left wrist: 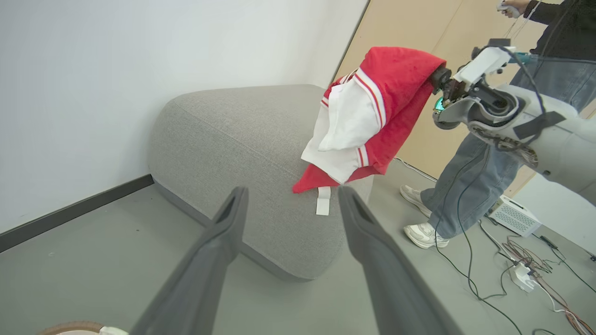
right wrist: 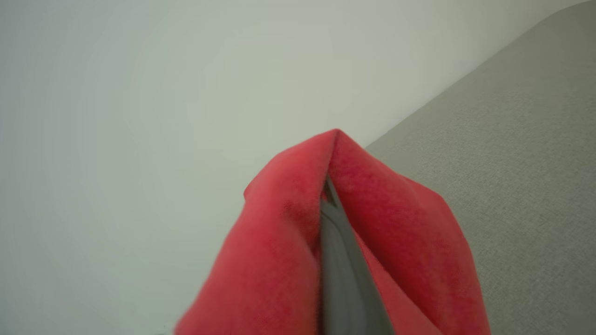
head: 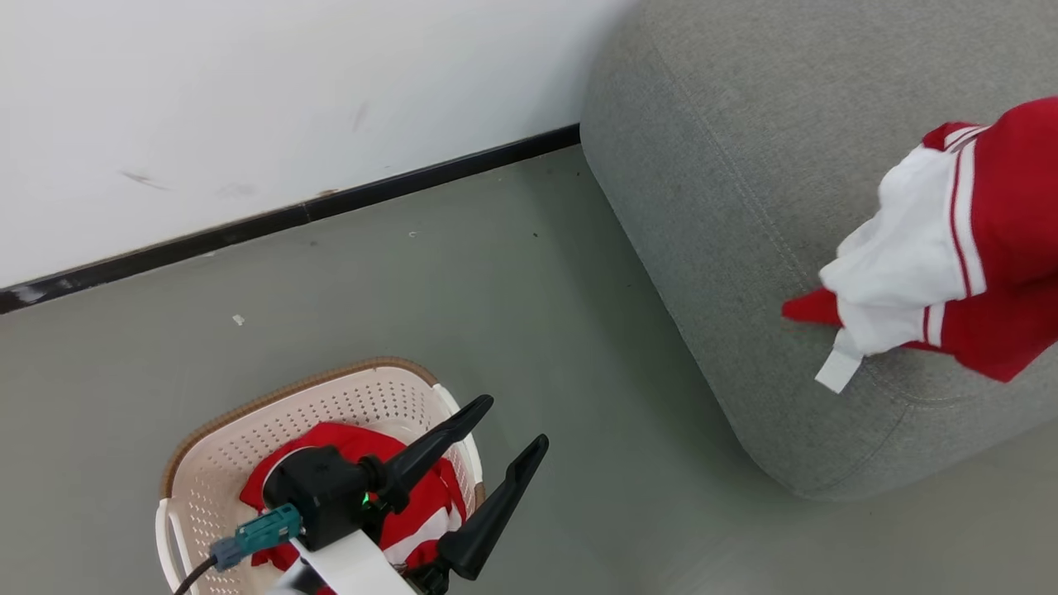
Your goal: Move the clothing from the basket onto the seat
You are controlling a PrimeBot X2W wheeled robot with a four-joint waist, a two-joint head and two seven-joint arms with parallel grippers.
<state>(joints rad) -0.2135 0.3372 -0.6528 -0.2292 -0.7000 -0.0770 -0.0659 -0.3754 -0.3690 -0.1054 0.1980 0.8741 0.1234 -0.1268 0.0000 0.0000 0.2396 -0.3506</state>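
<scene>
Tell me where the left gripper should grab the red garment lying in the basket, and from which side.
Grip the red garment by a raised red fold near its middle, probably coming down from above. The basket walls ring the crumpled heap, so only the top is free, and the left gripper hangs over it with jaws open.

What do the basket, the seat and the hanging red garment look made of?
Basket: likely moulded plastic, cream, smooth, with rows of small holes; brown woven-look rim. Seat: grey woven upholstery, matte, visible weave and stitched seam. Red garment: soft fabric, exact fibre unclear; it drapes and folds limply.
</scene>
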